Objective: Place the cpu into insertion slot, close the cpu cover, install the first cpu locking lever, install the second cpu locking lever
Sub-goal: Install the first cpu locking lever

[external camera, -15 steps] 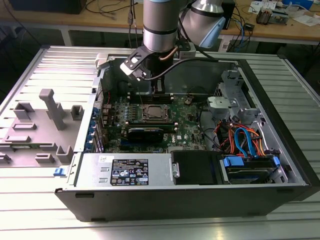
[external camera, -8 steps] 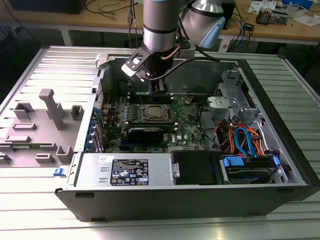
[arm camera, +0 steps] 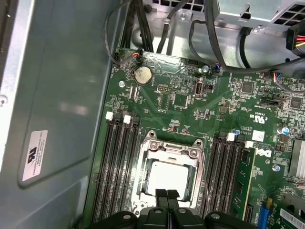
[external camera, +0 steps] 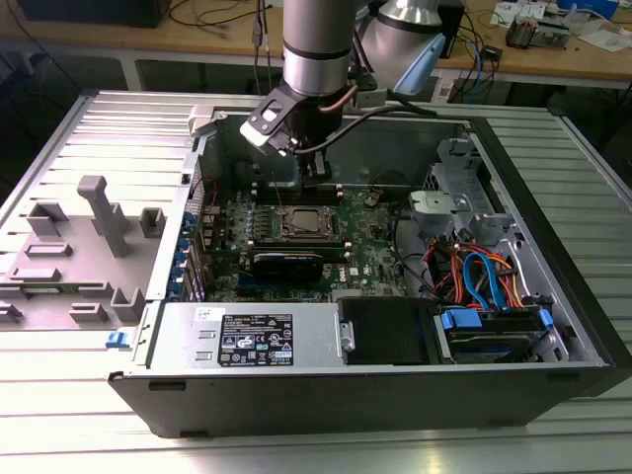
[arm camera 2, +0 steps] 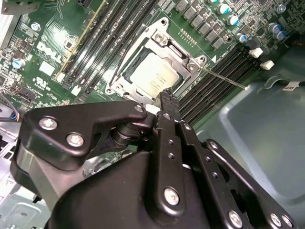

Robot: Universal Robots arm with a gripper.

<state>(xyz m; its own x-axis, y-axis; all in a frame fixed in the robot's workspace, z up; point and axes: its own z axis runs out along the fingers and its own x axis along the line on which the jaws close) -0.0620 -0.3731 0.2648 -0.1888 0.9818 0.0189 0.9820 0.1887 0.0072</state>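
second wrist view shows the cpu [arm camera 2: 151,76], a small flat square chip with a silvery-grey metal top, lying flat inside the insertion slot [arm camera 2: 163,25], a square socket with a silver metal rim set into the green circuit board [arm camera 2: 52,57]. the cpu cover [arm camera 2: 177,51], a thin square silver metal frame with a large window, lies down around the chip, so the chip's top shows through the window. a thin silver metal rod [arm camera 2: 224,78] juts from one corner of the socket and runs out over the long black memory slots [arm camera 2: 209,90].

the gripper [arm camera 2: 167,95], a black metal claw with two slim fingers, has its fingers pressed together side by side. in both wrist views its tips hang at the edge of the socket, right at the border of the frame; whether they touch the metal cannot be told.

in the first wrist view the chip [arm camera: 167,175] sits square in the frame [arm camera: 169,153], with the claw tips [arm camera: 167,193] over its near edge and memory slots [arm camera: 119,167] on both sides of the socket. a round silver coin battery [arm camera: 142,75] lies further up the board.

in the exterior view the arm reaches down into the open grey metal computer case [external camera: 538,212], the claw [external camera: 314,180] just above the socket [external camera: 304,224]. orange and blue cables [external camera: 484,272] bunch toward the exterior view's right, and a grey moulded tray [external camera: 99,227] lies outside the case on the exterior view's left.
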